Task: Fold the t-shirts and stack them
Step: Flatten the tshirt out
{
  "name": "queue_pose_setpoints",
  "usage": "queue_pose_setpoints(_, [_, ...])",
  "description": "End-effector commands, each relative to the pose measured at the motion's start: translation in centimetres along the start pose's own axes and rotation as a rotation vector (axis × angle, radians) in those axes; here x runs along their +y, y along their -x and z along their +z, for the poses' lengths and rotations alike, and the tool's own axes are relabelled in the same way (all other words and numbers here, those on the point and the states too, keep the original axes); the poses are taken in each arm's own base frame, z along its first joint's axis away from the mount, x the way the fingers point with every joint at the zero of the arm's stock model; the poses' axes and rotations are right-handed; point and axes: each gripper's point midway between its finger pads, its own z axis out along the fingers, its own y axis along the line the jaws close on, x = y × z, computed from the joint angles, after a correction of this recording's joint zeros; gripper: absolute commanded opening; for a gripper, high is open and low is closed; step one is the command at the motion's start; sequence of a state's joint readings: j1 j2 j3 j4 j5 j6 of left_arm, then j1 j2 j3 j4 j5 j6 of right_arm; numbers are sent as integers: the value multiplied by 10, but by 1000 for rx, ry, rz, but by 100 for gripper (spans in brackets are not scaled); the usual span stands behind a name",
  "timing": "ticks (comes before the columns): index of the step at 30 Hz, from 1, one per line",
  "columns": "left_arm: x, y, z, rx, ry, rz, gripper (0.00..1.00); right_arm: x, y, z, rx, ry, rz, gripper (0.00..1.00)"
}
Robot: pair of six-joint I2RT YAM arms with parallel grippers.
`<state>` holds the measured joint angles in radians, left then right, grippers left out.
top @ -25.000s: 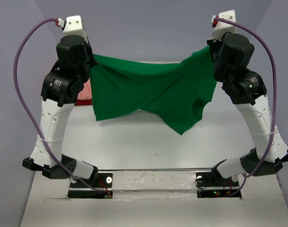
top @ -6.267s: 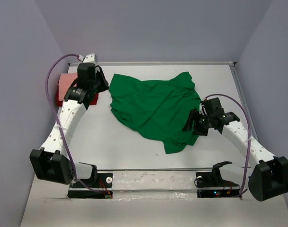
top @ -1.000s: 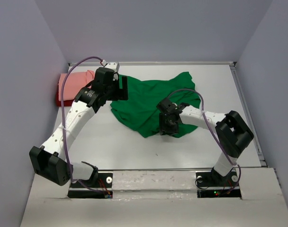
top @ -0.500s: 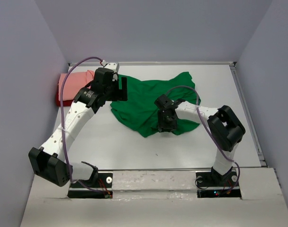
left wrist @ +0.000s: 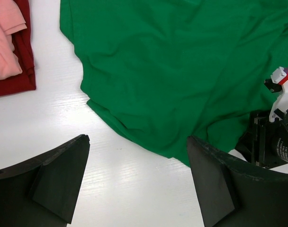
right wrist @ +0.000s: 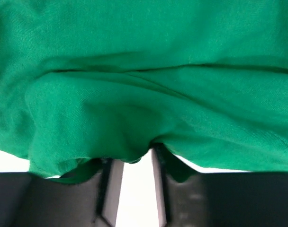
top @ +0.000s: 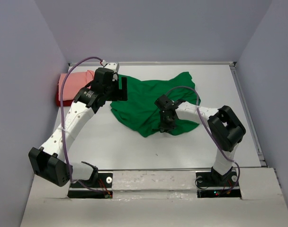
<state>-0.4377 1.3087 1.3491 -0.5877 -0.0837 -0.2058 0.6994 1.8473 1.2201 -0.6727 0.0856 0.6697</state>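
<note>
On the tabletop (top: 111,142), toward the far edge, the green t-shirt (top: 144,101) is spread out wrinkled. In the far left corner the salmon pink t-shirt (top: 70,81) is laid on the dark red t-shirt (top: 60,100). The left gripper (left wrist: 137,184) is held over the green cloth's left edge, fingers far apart. The right gripper (right wrist: 132,189) is down at the near hem, with a small gap between its fingers; whether they clamp the cloth cannot be told.

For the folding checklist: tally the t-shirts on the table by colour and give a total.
Green t-shirt: 1
Salmon pink t-shirt: 1
Dark red t-shirt: 1
Total: 3
</note>
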Motion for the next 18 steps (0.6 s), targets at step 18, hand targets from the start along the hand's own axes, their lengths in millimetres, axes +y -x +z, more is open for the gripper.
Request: queue_pose_setpoints(18, [20, -72, 40, 193, 121, -42, 94, -30, 24, -105, -245, -93, 135, 0])
